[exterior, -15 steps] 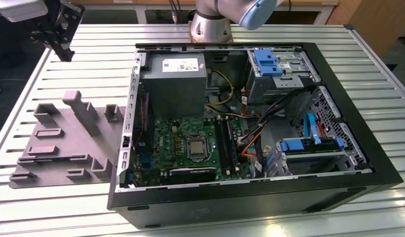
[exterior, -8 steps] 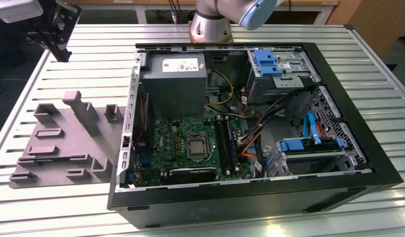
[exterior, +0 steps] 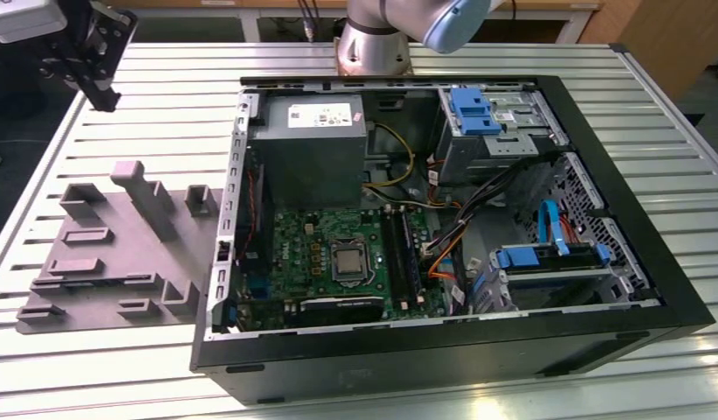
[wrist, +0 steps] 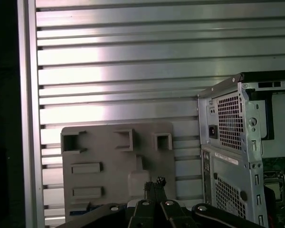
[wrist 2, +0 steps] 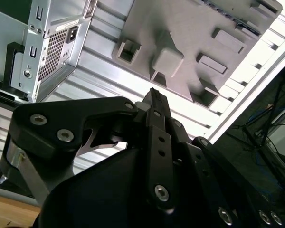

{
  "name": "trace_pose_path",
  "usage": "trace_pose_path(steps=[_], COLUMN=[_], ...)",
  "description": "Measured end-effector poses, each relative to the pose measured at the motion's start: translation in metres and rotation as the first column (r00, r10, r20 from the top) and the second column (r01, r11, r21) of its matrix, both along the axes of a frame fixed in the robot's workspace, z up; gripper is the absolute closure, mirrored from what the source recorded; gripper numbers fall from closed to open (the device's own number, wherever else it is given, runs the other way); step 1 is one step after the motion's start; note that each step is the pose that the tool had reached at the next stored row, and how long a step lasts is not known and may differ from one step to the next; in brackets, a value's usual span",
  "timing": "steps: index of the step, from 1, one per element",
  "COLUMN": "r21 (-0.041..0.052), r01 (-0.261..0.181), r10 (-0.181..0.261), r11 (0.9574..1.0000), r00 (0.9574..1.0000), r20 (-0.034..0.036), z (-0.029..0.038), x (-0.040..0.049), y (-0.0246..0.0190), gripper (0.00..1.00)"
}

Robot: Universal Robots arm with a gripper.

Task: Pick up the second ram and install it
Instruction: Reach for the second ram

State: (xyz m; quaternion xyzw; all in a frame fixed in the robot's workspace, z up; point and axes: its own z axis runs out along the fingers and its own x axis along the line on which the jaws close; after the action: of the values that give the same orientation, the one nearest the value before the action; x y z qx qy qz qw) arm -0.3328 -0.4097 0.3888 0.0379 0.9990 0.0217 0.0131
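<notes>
Over slatted metal table (exterior: 114, 372), tool (exterior: 102, 101) hovers.

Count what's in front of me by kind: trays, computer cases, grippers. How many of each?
Grey moulded tray: 1
Open computer case: 1
Robot gripper: 1
Total: 3

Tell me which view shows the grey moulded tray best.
The exterior view: the whole tray lies on the slatted table beside the computer case, raised blocks clear. Both wrist views show it partly, with the gripper covering one edge.
</notes>
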Motion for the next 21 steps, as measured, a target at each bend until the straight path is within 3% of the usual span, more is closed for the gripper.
trace_pose_path(steps=[21], r21=[0.0000], r01=[0.000], r10=[0.000], r11=[1.0000], r00=[1.0000], r20=[0.0000], z=[-0.0047], x=[-0.0168], y=[-0.0089], gripper=[0.89])
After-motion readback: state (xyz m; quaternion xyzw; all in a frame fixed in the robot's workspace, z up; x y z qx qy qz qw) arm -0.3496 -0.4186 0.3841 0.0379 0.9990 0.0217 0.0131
